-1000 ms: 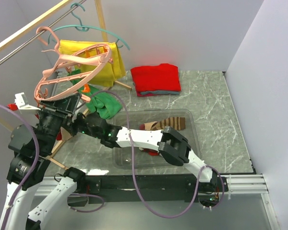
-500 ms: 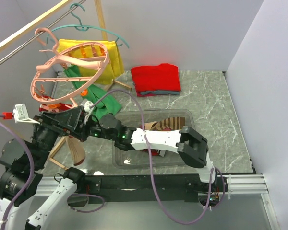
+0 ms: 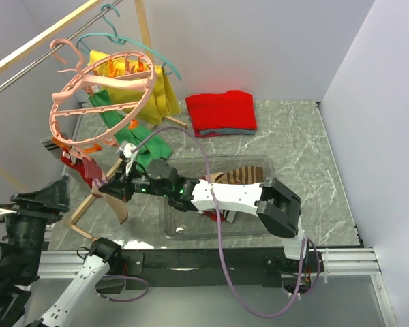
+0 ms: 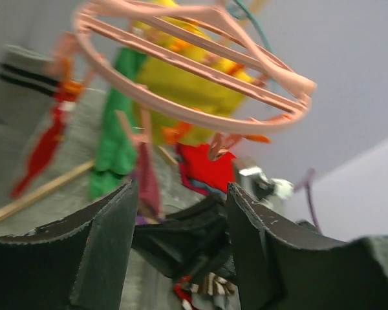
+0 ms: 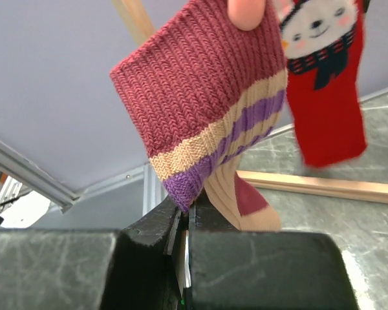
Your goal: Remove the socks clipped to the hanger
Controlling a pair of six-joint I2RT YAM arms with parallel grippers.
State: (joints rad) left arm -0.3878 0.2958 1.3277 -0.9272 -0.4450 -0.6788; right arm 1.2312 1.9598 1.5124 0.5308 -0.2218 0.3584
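The pink ring hanger hangs from the rail at the upper left and fills the top of the left wrist view. A maroon, tan and purple striped sock hangs from a pink clip. My right gripper is shut on the sock's side, and it shows under the ring in the top view. A red sock with a white figure hangs beside it. My left gripper is open and empty, low and to the left of the hanger.
A clear bin in front of the arms holds several socks. A yellow shirt and a green garment hang behind the ring. A folded red garment lies at the back. A teal coat hanger and wooden rack bars stand at the left.
My left arm has drawn back down and left, away from the hanger. The ring has swung back up. My right gripper has stayed shut on the hanging striped sock.
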